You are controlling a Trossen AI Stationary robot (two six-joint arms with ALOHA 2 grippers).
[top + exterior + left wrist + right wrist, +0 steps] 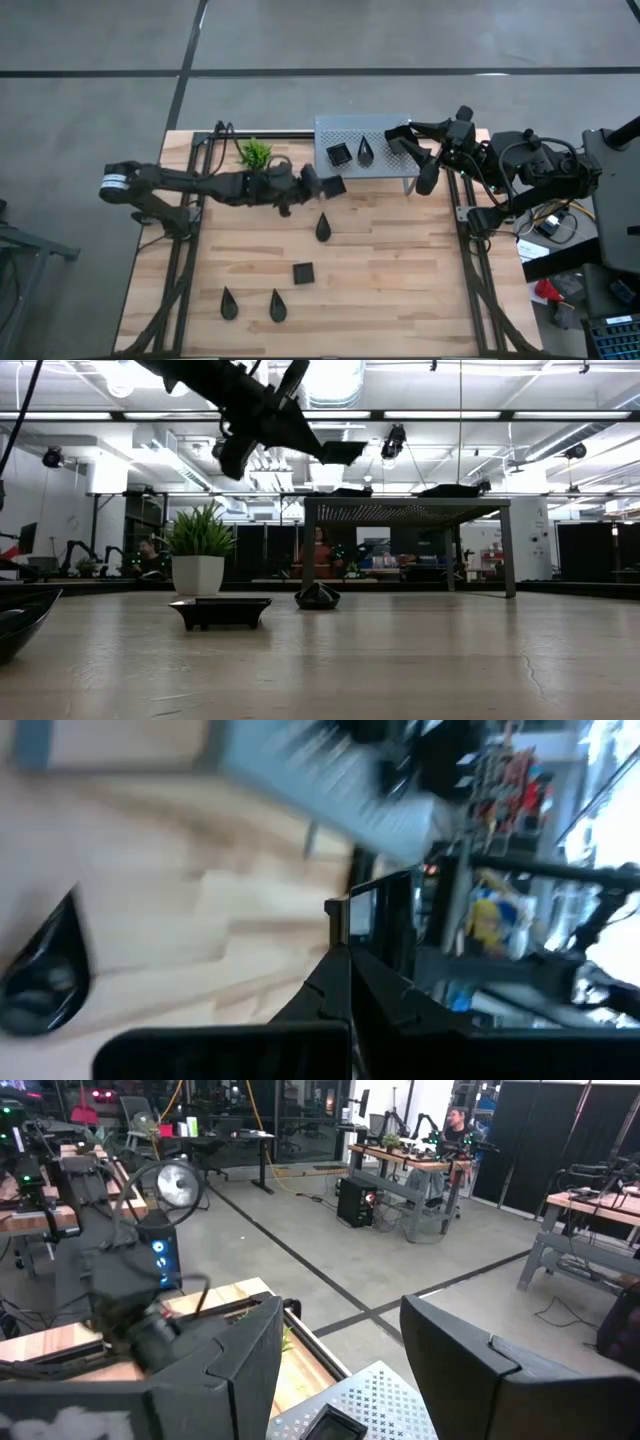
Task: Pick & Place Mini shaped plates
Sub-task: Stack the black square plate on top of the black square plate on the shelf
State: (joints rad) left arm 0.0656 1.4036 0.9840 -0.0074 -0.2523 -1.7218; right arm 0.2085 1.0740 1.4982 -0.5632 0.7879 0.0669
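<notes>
My left gripper [318,184] is shut on a small black square plate [334,186], held in the air above the table just in front of the grey perforated shelf [385,128]. On the shelf lie a square plate [338,153] and a teardrop plate [366,151]. On the table rest a teardrop plate [323,228], a square plate [303,271] and two teardrop plates [229,303] [277,306]. My right gripper [412,160] hangs open over the shelf's right end, touching nothing. My left gripper pinches the square plate by one rim [322,450] between its two fingers. The fingers come nearly level from the table's left. The plate sticks out beyond the fingertips, roughly flat, lifted clear of table and shelf [405,510].
A small green potted plant [256,153] stands at the far edge beside my left arm. The shelf stands on legs [508,550] at the far middle of the wooden table [400,280]. Bare wood lies on the right and near sides. People and desks show in the room beyond.
</notes>
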